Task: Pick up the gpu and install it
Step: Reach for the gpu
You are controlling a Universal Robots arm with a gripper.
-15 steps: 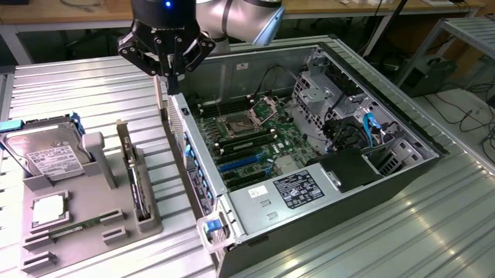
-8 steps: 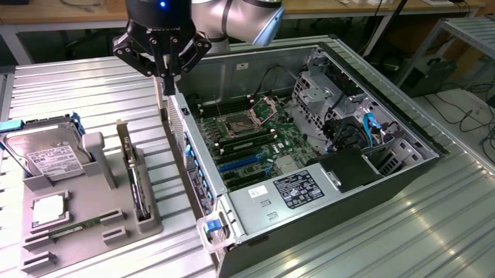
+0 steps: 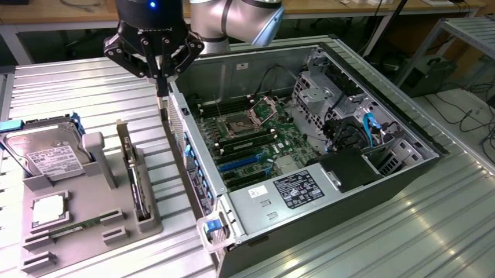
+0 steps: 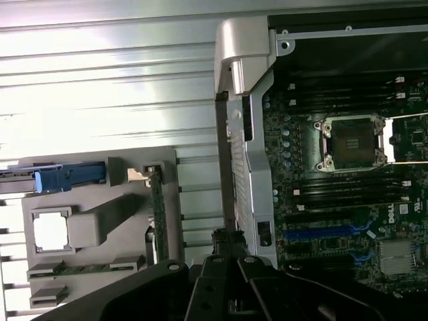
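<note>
Barely begun: the gpu [image 3: 136, 185] stands untouched in its holder [image 3: 85, 231], at six o'clock from the pressed-together end effector [image 3: 161, 87] in the exterior view.

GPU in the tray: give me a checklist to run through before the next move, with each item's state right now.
1. gpu standing on edge in its slot of the gray tray: ok.
2. gripper carrying nothing: ok.
3. Jaws open for a grasp: not ok, they are shut.
4. Gripper lined up over the gpu: not ok, it hangs nearer the wall of the computer case than the card.
5. Case open from above: ok, the motherboard is exposed.
6. Blue expansion slots free: ok, no card sits in them.
</note>
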